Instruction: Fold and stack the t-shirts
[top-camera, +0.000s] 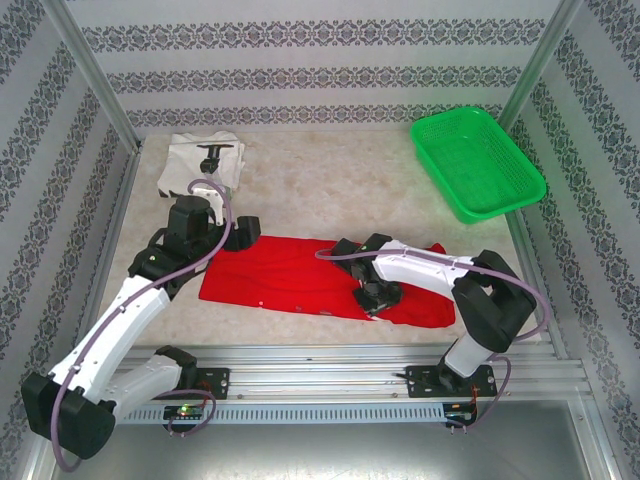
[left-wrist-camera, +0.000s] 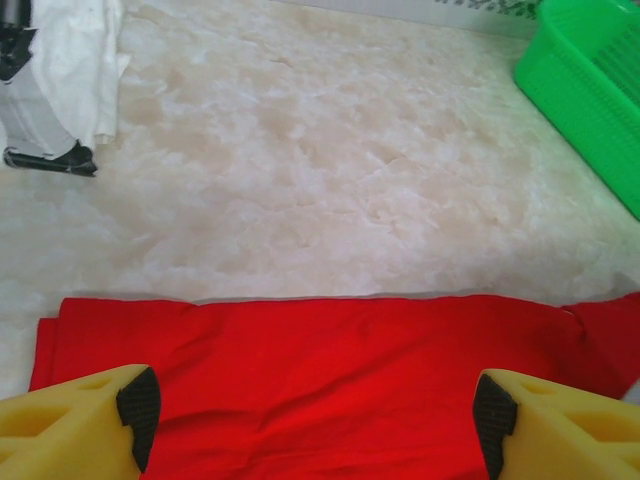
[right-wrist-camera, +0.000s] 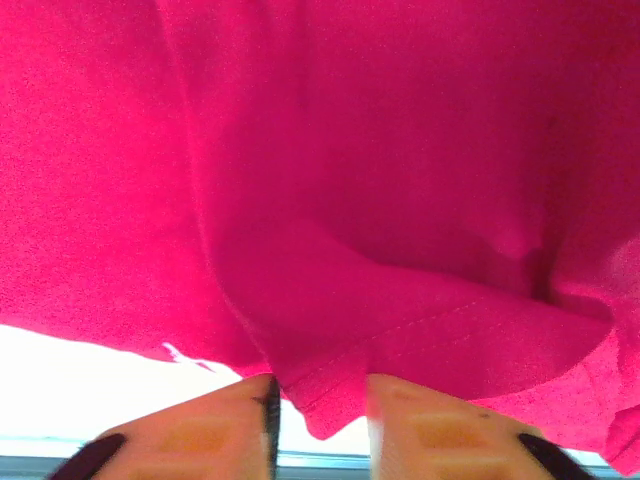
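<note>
So the red shirt (top-camera: 290, 275) lies spread out on the near side of the bench (top-camera: 330, 190), and the white shirt (top-camera: 200, 160) sits in the far left corner. The left fingers (left-wrist-camera: 140, 410) are spread wide over the red one's edge, holding nothing. The right fingers (right-wrist-camera: 240, 420) are just closing on its near hem.

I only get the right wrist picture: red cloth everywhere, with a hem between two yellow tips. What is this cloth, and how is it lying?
Observer: It is a red t-shirt, laid out as a long strip across the near part of the table.
Operator: Is the other arm doing anything with it?
Observer: The left pincer hovers wide open over the shirt's left part, with nothing between its fingers.
Operator: Is there any other clothing around?
Observer: A white t-shirt with a black graphic lies at the table's far left corner, apart from the red one.
</note>
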